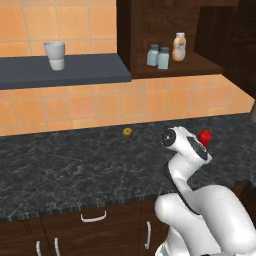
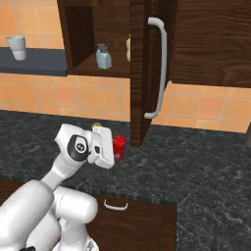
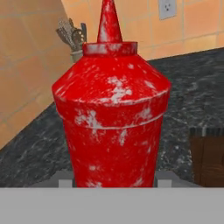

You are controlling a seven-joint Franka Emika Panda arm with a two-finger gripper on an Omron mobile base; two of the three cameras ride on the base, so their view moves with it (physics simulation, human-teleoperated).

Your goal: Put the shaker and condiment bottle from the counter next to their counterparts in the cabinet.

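Gripper is clamped on the red condiment bottle, which we see at frame centre in the hand view, upright, w/ fingers at its base. Going L to R in the left base view: white cup on the grey wall shelf upper left, small apple on the counter mid-frame, two shakers & tan-orange bottle in the cabinet upper right.

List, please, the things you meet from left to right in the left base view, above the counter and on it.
White cup on the wall shelf → small apple on the counter → two shakers in the cabinet → tan-orange bottle → red condiment bottle.
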